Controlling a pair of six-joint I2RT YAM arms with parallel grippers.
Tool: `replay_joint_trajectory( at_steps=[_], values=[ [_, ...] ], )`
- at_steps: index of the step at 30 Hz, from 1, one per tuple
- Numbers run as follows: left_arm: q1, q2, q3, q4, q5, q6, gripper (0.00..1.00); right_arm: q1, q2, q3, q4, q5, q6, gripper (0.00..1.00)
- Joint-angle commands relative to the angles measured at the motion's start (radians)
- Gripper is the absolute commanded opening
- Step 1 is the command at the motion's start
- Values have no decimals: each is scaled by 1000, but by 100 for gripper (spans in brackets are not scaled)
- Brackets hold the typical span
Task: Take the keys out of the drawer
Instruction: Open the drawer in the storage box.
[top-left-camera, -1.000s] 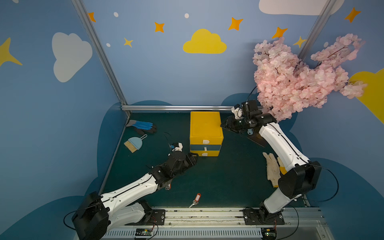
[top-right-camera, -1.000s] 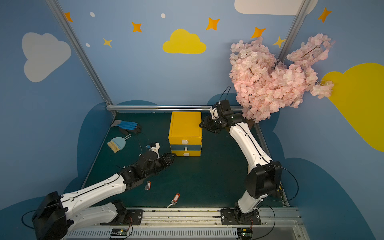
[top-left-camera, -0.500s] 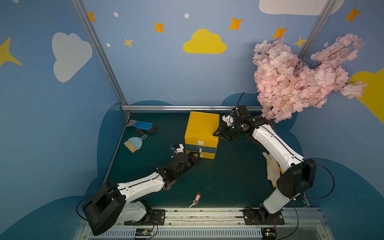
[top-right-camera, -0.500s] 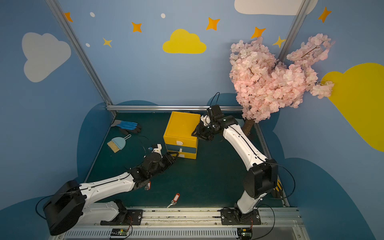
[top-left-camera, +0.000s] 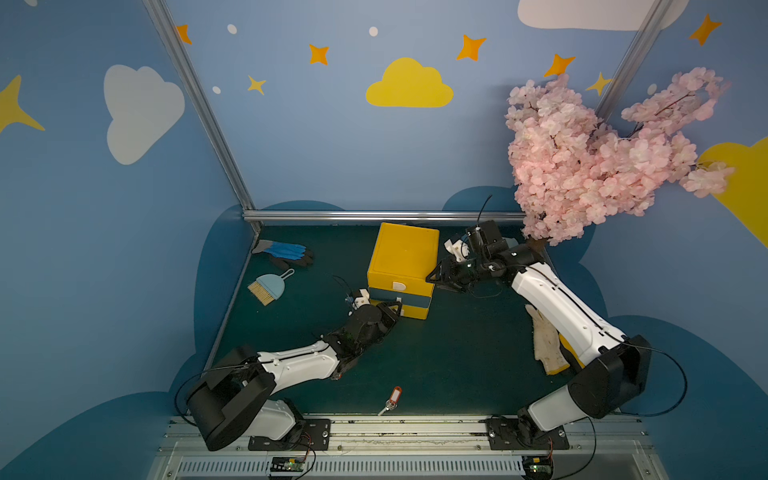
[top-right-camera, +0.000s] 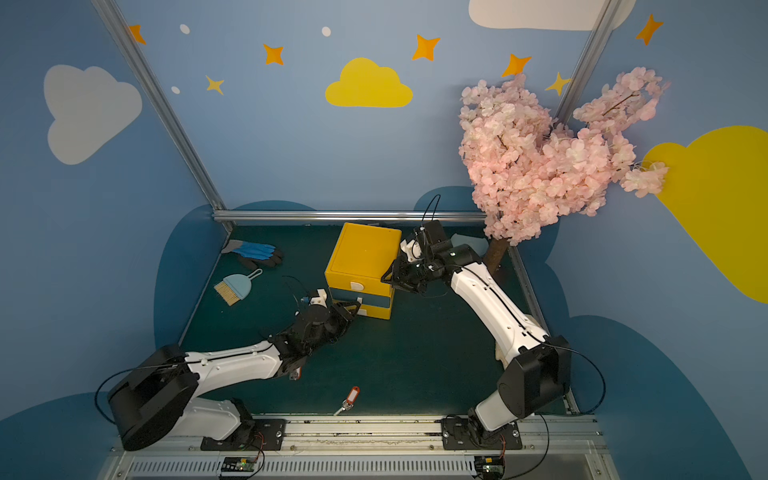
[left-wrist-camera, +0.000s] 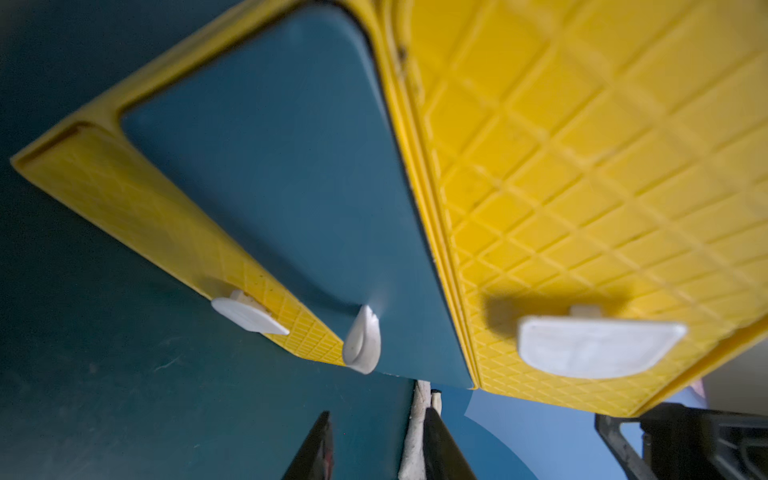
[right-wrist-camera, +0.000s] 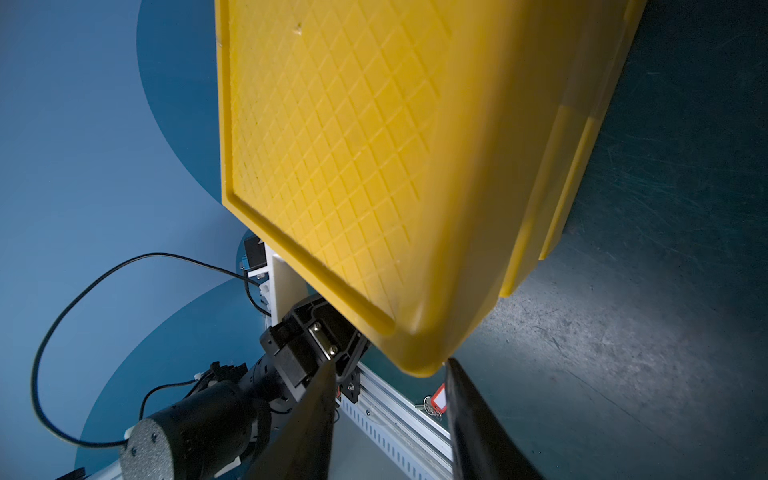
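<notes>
Brush (top-left-camera: 268, 286) and gloves (top-left-camera: 286, 252) lie beside the yellow box (top-left-camera: 405, 253), drawers shut. A red-tagged key (top-left-camera: 392, 400) lies on the tabletop (top-left-camera: 457, 353). Left end effector (top-left-camera: 396, 308), narrow and empty, faces the blue drawer (top-left-camera: 409, 296); right end effector (top-left-camera: 431, 277), parted, straddles the box corner.

The chest of drawers (top-left-camera: 405, 253) before me is yellow, embossed with a diamond grid. Its middle drawer (left-wrist-camera: 291, 187) is plain teal and the pulls (left-wrist-camera: 598, 349) are white. The desk (top-left-camera: 457, 357) is dark green. The near key (top-left-camera: 395, 395) is silver with an orange-red tag. The far-left glove (top-left-camera: 286, 251) is blue and black. My right hand (right-wrist-camera: 390, 363) has black fingers.
</notes>
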Motion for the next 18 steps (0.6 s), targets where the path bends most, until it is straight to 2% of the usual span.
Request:
replay_joint_trajectory(
  at_steps=[1, 8, 18],
  values=[
    [-2, 40, -20, 96, -47, -51, 36, 4, -35, -24, 29, 1, 1, 44],
    [-7, 129, -4, 171, -44, -111, 34, 0, -36, -31, 34, 2, -1, 43],
    [-22, 156, 3, 187, -130, -149, 29, -4, -26, -29, 41, -9, -7, 43]
  ],
)
